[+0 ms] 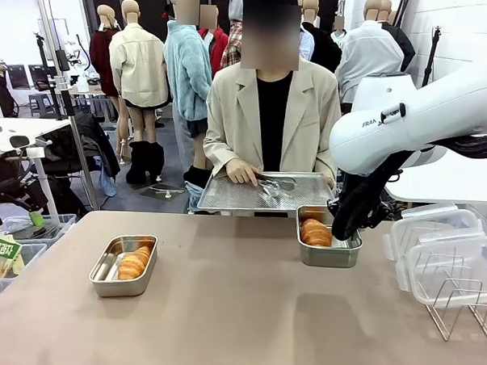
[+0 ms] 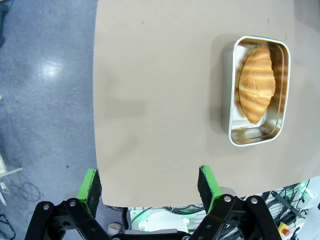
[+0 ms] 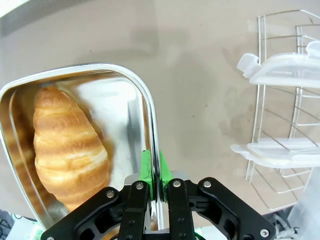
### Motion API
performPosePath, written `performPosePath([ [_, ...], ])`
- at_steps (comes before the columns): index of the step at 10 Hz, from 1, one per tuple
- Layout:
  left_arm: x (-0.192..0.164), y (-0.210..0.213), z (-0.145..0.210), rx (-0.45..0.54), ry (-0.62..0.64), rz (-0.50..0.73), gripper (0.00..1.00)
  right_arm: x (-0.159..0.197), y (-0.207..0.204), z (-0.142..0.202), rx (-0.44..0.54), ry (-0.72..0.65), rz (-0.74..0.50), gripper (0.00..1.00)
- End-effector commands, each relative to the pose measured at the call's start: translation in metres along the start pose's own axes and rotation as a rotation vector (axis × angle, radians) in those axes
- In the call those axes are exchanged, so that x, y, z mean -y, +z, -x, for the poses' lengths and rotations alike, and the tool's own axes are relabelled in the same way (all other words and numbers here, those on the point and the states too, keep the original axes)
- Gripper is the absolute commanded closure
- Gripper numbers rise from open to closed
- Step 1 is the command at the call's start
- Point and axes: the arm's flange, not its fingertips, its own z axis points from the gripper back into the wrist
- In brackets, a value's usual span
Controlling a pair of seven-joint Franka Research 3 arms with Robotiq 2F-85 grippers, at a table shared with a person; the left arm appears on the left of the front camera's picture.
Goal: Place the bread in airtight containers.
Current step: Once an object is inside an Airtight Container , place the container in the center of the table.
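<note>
1. Right tool (image 3: 154, 172): clamped on the wall of the right tin (image 1: 328, 255), centre-right, holding one bread roll (image 1: 315, 232).
2. Left tool (image 2: 150, 186): jaws apart, empty, above the tabletop (image 2: 160, 100).
3. Left tin (image 1: 123, 265), lower left, holds a second roll (image 1: 134, 263).

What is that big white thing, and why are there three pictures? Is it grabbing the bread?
The white thing is a robot arm. There are two, each ending in a gripper like a two-finger hand. One picture looks across the table at a person holding a tray. The other two come from small cameras on the robot's wrists, looking down past the fingers. There are two tins, a left tin on the table and a right tin held above it, with one bread in the left and another bread in the right. Clear lids lean in a rack. The right gripper pinches the right tin's rim, not the bread. The left gripper is open, holding nothing.
</note>
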Motion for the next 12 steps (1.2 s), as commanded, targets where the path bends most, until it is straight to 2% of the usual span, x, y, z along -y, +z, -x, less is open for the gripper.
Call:
performPosePath([
  [1, -0.0004, -0.0013, 0.0001, 0.013, 0.019, -0.014, 0.00, -0.0003, -0.0003, 0.0033, 0.018, -0.012, -0.003, 1.00],
  [12, -0.0004, -0.0013, 0.0001, 0.013, 0.019, -0.014, 0.00, -0.0003, -0.0003, 0.0033, 0.018, -0.012, -0.003, 1.00],
])
